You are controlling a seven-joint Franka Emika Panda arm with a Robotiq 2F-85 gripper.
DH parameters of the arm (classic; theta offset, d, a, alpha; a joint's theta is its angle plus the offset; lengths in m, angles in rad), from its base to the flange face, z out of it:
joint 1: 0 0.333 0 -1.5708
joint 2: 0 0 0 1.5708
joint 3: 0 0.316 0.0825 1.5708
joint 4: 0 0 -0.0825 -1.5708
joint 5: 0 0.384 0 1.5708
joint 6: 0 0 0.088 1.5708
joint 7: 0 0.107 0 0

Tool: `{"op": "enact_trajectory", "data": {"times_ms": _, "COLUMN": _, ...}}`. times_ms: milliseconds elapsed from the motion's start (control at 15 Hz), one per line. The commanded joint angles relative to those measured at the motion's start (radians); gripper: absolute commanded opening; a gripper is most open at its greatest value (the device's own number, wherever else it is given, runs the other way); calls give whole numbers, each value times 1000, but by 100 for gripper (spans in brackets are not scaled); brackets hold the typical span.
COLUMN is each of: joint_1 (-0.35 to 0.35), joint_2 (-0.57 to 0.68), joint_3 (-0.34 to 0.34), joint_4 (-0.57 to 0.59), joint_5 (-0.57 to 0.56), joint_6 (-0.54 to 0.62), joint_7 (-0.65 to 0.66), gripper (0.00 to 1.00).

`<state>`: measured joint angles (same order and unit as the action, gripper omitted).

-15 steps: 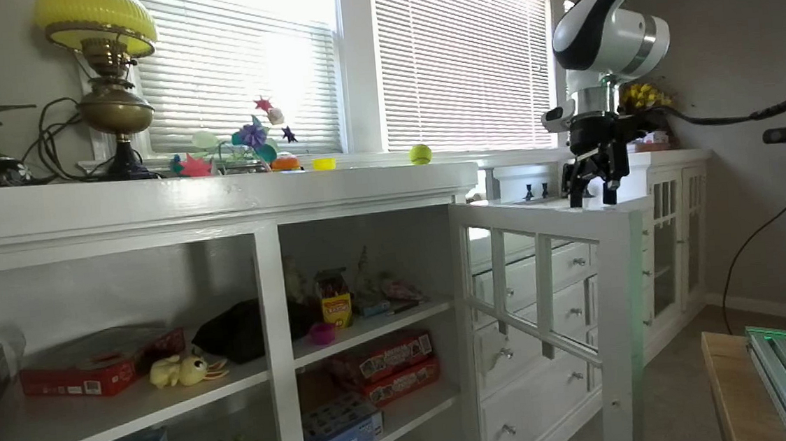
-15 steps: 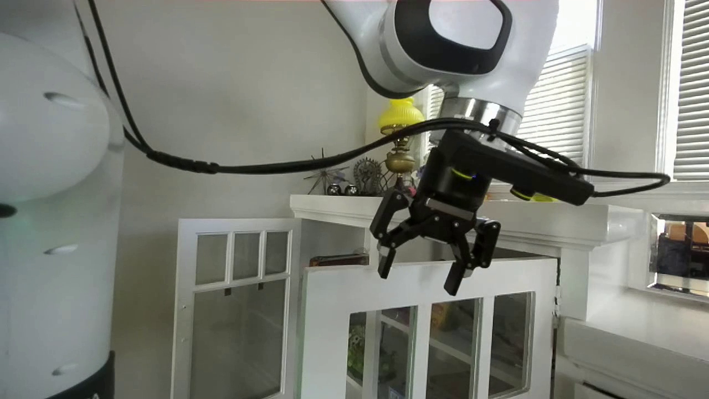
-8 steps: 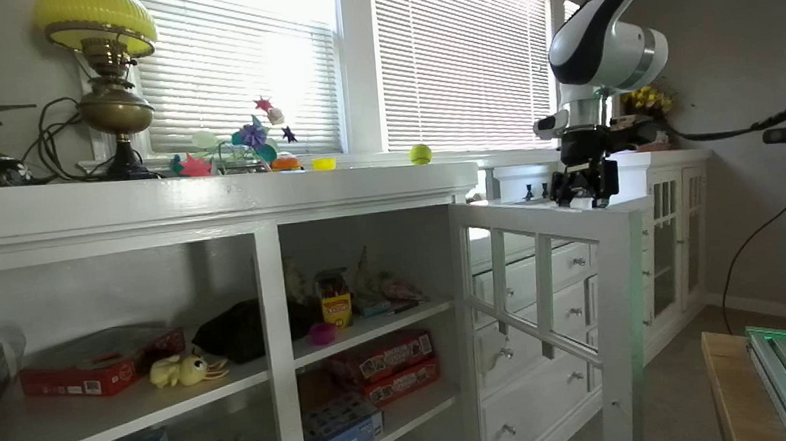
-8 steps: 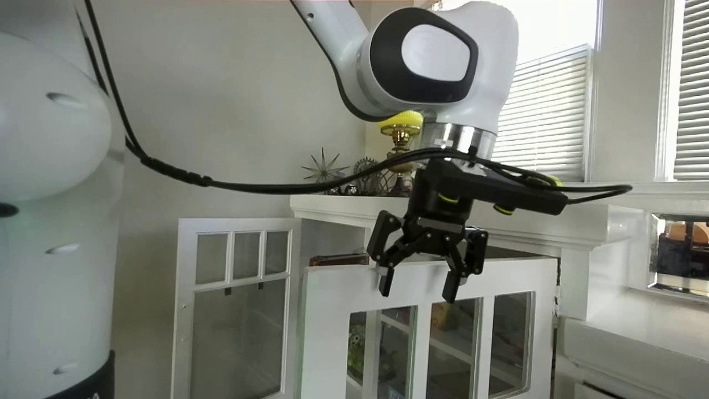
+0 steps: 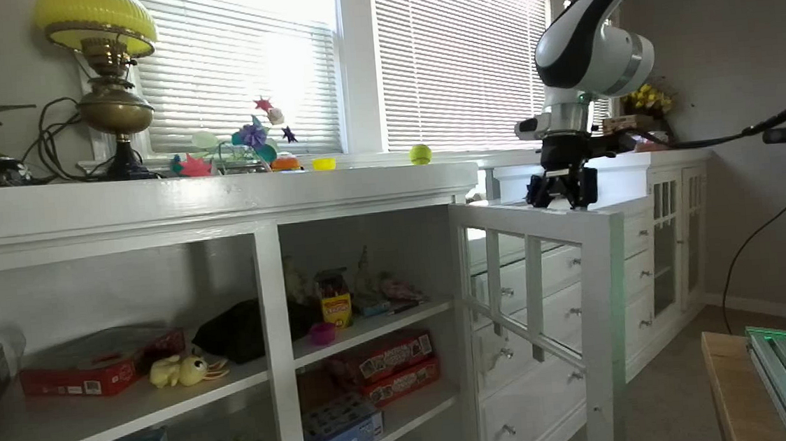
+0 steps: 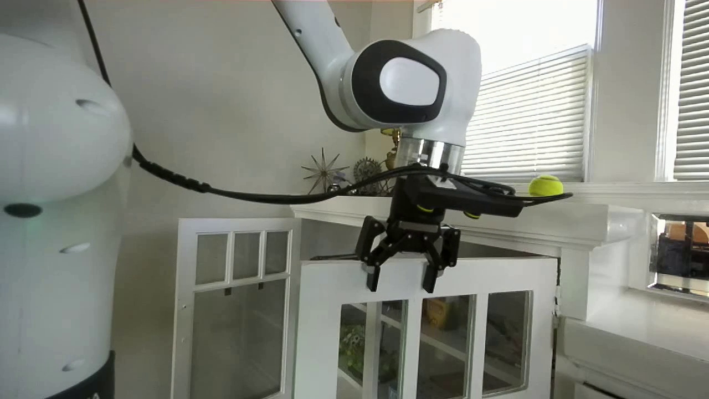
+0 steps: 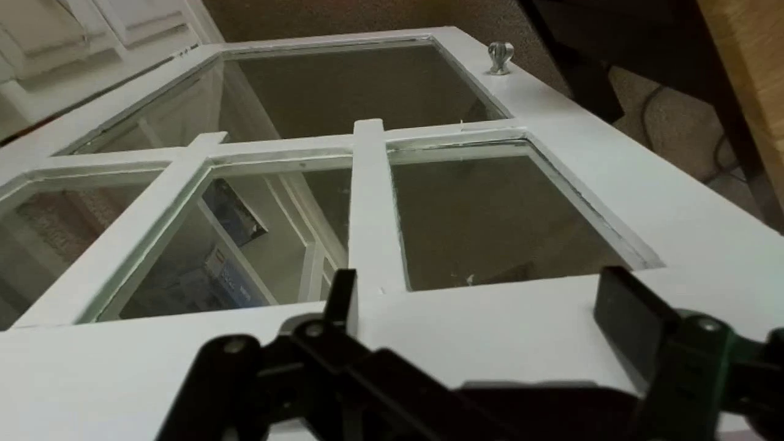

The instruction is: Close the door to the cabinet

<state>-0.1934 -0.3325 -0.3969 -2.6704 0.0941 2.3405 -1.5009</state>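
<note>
White-painted cabinet (image 5: 209, 201), white glass-paned door (image 6: 411, 332) standing open.
We find the door swung outward; the black jointed claw (image 6: 401, 280), released, fingers (image 7: 634, 324) spread, is at its top rail (image 6: 482, 277), contact unconfirmed. A clear fluted knob (image 7: 500, 57) sits lower.

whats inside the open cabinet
In an exterior view: red boxes, a blue box, a yellow box and a yellow toy, among others. A post covers part of a black item, and whatever's behind the red boxes is hidden.
</note>
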Motion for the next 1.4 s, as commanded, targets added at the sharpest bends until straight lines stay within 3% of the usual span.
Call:
{"op": "enact_trajectory", "data": {"times_ms": 0, "joint_1": 40, "joint_2": -9, "joint_3": 8, "joint_4": -4, "joint_5": 100, "joint_6": 36, "joint_7": 1, "gripper": 100}}
{"op": "enact_trajectory", "data": {"times_ms": 533, "joint_1": 120, "joint_2": 31, "joint_3": 76, "joint_4": 33, "joint_5": 275, "joint_6": 144, "joint_7": 176, "gripper": 100}}
{"op": "enact_trajectory", "data": {"times_ms": 933, "joint_1": 177, "joint_2": 125, "joint_3": 157, "joint_4": 70, "joint_5": 317, "joint_6": 285, "joint_7": 480, "gripper": 100}}
{"op": "enact_trajectory", "data": {"times_ms": 1333, "joint_1": 194, "joint_2": 234, "joint_3": 193, "joint_4": 172, "joint_5": 322, "joint_6": 353, "joint_7": 736, "gripper": 100}}
